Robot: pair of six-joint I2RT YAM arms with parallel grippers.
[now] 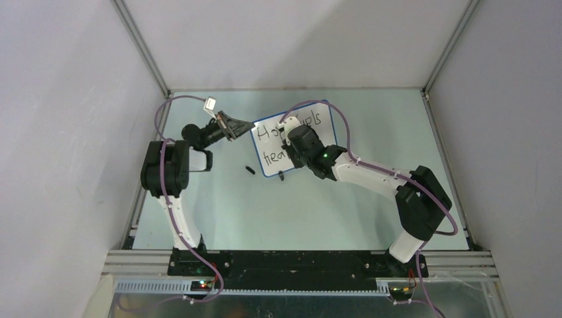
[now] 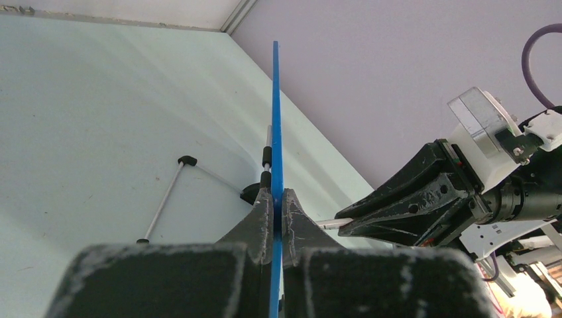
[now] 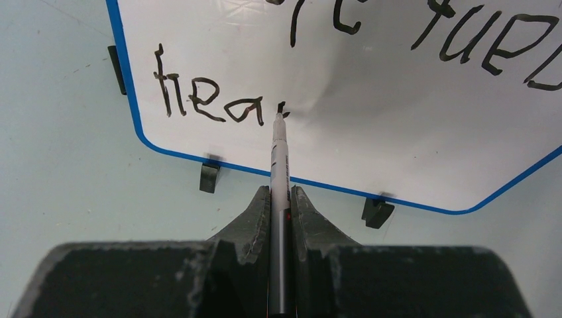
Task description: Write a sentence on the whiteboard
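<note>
Pinching the blue frame of the whiteboard on the side facing the tabletop's left edge, the left gripper is closed tight on it. The board sits toward the far edge of the tabletop, about midway across. The right gripper is clamped narrowly on a marker whose tip touches the board. The sentence reads "Hope fuels" above, "hear" below.
</note>
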